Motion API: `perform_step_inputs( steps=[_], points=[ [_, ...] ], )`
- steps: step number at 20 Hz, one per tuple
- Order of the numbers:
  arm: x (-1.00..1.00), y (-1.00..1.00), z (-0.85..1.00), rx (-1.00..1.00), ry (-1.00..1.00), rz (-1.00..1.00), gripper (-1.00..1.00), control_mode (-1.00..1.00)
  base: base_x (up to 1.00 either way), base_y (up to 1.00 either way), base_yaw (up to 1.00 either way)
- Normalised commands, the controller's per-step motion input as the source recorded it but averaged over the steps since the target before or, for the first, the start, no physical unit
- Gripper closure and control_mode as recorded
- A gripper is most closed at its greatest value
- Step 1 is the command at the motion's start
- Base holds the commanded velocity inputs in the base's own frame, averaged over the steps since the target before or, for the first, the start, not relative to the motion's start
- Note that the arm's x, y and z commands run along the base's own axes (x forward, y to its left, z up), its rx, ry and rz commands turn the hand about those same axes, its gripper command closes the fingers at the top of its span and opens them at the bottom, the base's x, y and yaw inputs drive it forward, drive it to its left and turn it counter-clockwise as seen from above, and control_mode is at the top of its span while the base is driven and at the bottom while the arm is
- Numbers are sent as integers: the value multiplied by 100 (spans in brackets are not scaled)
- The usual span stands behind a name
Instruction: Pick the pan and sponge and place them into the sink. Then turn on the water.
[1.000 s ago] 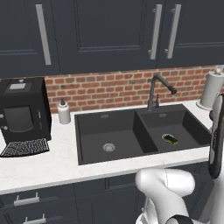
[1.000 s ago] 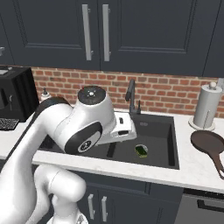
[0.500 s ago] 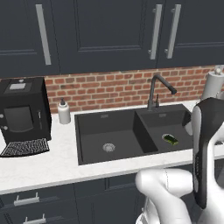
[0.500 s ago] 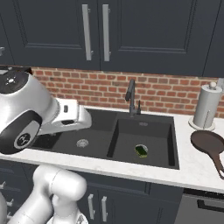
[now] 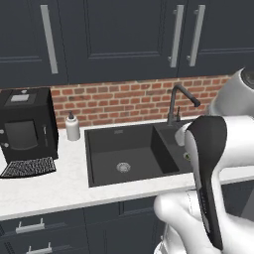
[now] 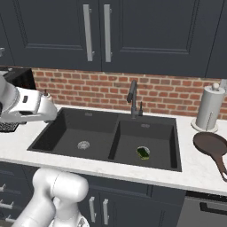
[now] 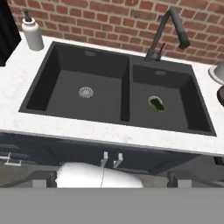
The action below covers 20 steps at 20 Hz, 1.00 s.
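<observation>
We see the fingers (image 7: pixel 43 179) spread wide with nothing between them, their tips low at the near edge of the hand view and pointing out over the sink (image 7: pixel 124 100). Both of its black basins lie ahead of the fingers and below them. The sponge (image 7: pixel 156 104) lies in the basin on the right-finger side, resting on the round drain there, well apart from the tips; from the right base view we find the sponge (image 6: pixel 143 153) in that same basin of the sink (image 6: pixel 114 142). The pan (image 6: pixel 213 144) sits on the white surface (image 6: pixel 195 170) further out to the right-finger side, outside the sink and just in front of the paper towel roll (image 6: pixel 207 107) – far from the fingers. Beyond the divider, straight ahead of the fingers, the faucet (image 7: pixel 168 30) stands against the brick wall. Off toward the left finger, the soap bottle (image 7: pixel 33 33) stands at the sink's far corner, with the coffee machine (image 5: pixel 25 129) beyond it.
</observation>
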Motion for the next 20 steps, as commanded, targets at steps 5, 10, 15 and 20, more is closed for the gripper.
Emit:
perform_step_inputs(
  steps=[5, 10, 15, 20],
  points=[
    [7, -3, -1, 9, -1, -1, -100, -100, 0, 0, 0],
    [6, -13, -8, 16, -9, 0, -100, -100, 0, 0, 0],
    [0, 0, -17, 8, -9, 0, -100, -100, 0, 0, 0],
    [0, 8, -16, 1, -3, 0, -100, -100, 0, 0, 0]
  ],
)
